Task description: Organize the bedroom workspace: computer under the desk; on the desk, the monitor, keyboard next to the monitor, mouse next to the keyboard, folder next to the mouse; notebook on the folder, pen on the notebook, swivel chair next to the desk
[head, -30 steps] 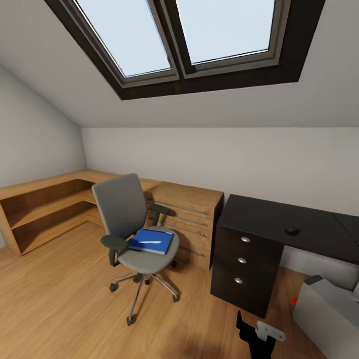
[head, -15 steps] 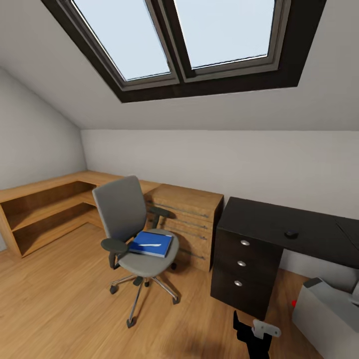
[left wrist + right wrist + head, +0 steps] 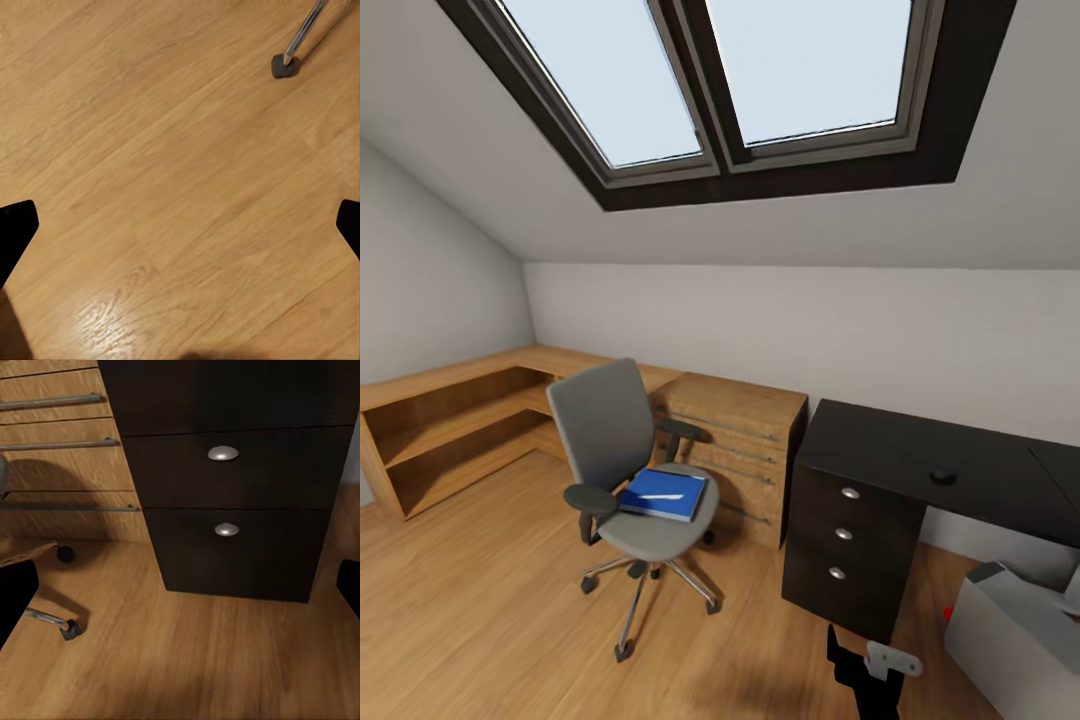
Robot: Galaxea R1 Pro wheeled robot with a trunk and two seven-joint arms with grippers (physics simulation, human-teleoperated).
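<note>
While the robot stands back on the wooden floor [image 3: 480, 600], both arms hang idle and nothing of the task is in hand.

Left tool [image 3: 180, 225]: fingertips sit wide apart at the left and right edges of the left wrist view, nothing between them but floorboards; one chair castor shows at upper right.

Right tool [image 3: 180, 592]: fingers likewise spread and empty, facing the black drawer unit [image 3: 225, 472] with its round silver knobs.

Swivel chair [image 3: 610, 440]: left of centre in the head view, turned partly away from the worktop [image 3: 920, 455] and standing apart from it, just in front of a wooden chest of drawers [image 3: 740, 440].

Folder [image 3: 663, 494]: bright blue, flat on the chair seat, with a slim white pen [image 3: 660, 496] lying on its cover.

Mouse [image 3: 944, 476]: small and black, already on the worktop at centre right.

Computer [image 3: 1020, 630]: grey tower at lower right, on the floor beside the drawer unit, apparently not fully under the worktop.

Risk, chair: castors roll freely, so a push on the seat while reaching for the folder could send it off or spin it.

Risk, pen: loose on the cover, it would likely slide to the floor if the folder is tilted when lifted.

Risk, approach: driving in could clip the chair's base or the tower.
</note>
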